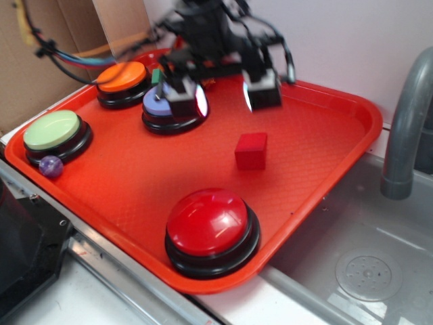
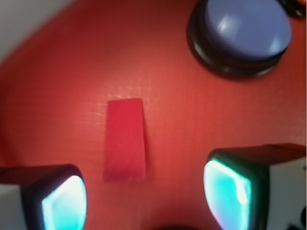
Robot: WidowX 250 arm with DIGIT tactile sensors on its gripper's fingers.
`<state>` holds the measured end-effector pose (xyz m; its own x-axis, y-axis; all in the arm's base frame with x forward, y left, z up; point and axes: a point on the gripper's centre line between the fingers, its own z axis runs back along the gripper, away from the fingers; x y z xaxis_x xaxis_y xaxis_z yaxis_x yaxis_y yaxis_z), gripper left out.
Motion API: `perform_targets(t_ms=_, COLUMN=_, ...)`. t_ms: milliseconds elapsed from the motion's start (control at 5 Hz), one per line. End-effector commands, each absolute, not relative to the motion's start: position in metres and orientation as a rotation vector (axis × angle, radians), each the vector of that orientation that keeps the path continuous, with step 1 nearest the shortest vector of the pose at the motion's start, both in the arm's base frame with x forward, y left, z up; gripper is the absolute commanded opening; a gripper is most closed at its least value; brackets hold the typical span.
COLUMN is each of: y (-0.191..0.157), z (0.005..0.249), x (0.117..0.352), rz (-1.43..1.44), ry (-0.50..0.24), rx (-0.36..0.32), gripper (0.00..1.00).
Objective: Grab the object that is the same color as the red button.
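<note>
We are lining up on the red block (image 2: pixel 125 140), which lies on the tray (image 1: pixel 318 156) ahead of and between our gripper's (image 2: pixel 144 194) spread, empty jaws, so we judge the next move is down and forward to straddle it.

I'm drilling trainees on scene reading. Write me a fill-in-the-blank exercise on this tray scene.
1. The gripper has its jaws ____ and holds nothing.
2. The small red block lies on the ____ tray.
3. The purple ball sits beside the pale ____ button.
4. The largest button has a ____ dome.

Missing words: open; red; green; red
</note>
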<state>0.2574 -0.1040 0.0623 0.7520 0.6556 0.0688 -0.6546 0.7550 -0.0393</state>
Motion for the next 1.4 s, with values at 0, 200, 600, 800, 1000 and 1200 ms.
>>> perform_targets(t_ms=0, y=-0.111, z=0.037, x=0.272, rz=0.694, ry=-0.051, rx=-0.051, gripper=1.0)
perform_targets(t_ms=200, y=-0.112, z=0.027, x=0.268, rz=0.689, ry=-0.072, rx=-0.053, gripper=1.0)
perform_targets(t_ms=600, y=-0.107, z=0.033, x=0.263, rz=0.685, ry=-0.076, rx=-0.045, gripper=0.0)
perform_targets(t_ms=800, y=-0.102, z=0.048, x=0.265, rz=0.592, ry=-0.078, rx=-0.037, gripper=0.0)
perform_targets(t_ms=1000, y=-0.094, z=0.087, x=0.265, rz=0.416, ry=-0.097, rx=-0.016, gripper=0.0)
perform_targets(t_ms=1200, y=-0.08, z=0.128, x=0.251, rz=0.35, ry=-0.104, rx=-0.027, gripper=0.0)
